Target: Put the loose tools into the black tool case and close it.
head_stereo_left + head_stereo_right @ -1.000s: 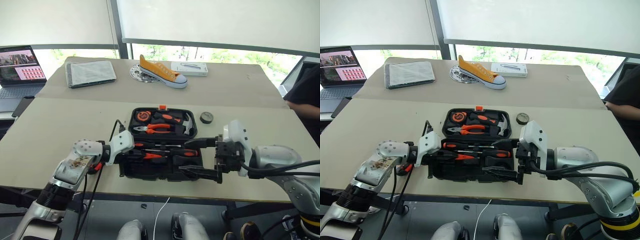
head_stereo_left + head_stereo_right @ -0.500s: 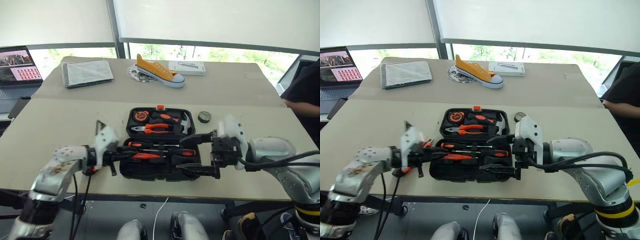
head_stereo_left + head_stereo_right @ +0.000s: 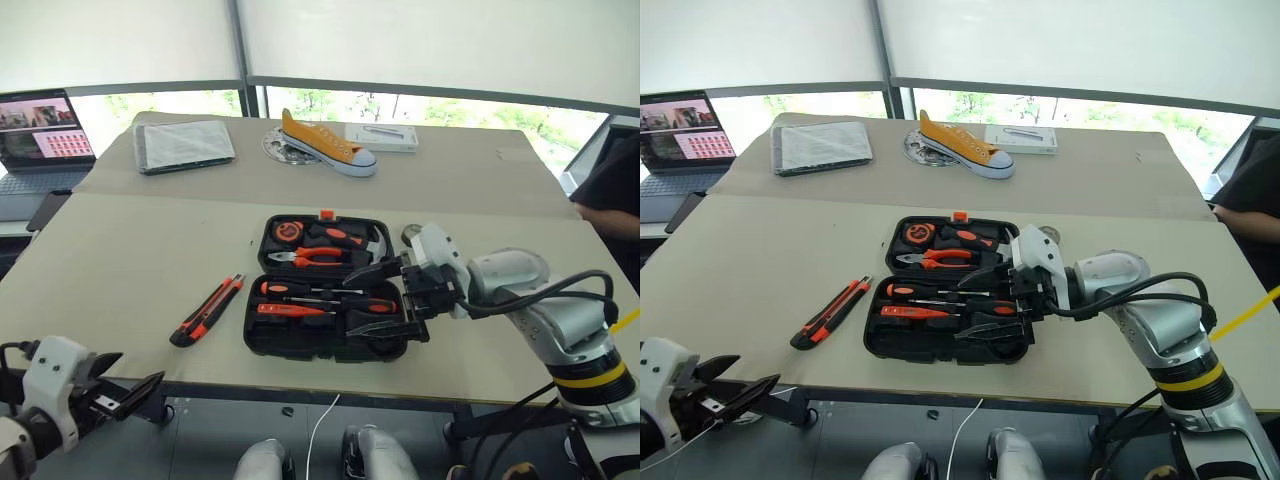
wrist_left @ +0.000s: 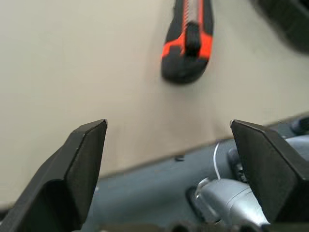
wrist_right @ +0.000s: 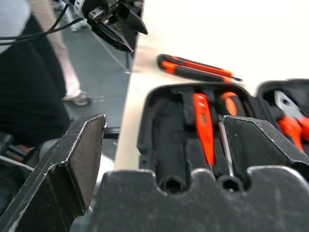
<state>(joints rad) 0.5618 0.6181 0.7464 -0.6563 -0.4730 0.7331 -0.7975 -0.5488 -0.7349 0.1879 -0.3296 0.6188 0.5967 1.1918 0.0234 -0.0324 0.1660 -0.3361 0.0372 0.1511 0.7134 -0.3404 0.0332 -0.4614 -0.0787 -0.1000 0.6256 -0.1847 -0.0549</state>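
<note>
The black tool case [image 3: 262, 335] lies open in the middle of the table. Two black-and-orange screwdrivers [image 3: 312, 290] and a slim orange one [image 3: 290, 309] rest in its near half. To the left of the case, the orange-black utility knife [image 3: 207, 310] lies on the table. My left gripper [image 3: 125, 375] hangs open and empty below the table's front edge, well clear of the knife [image 4: 188, 43]. Over the case's right side, my right gripper [image 3: 348, 304] is open with nothing held. The small tape roll [image 3: 408, 233] peeks out behind my right wrist.
Orange-handled pliers [image 3: 310, 256], a hammer and a tape measure [image 3: 287, 231] fill the case's far half. At the back are a laptop [image 3: 40, 130], a grey folder [image 3: 183, 145], an orange shoe [image 3: 325, 145] and a white box [image 3: 385, 137]. A person's dark sleeve [image 3: 612, 185] is at the right.
My left gripper has opened and drawn back and left, off the table's front edge, leaving the utility knife on the table beside the case. My right gripper has stayed open over the case.
</note>
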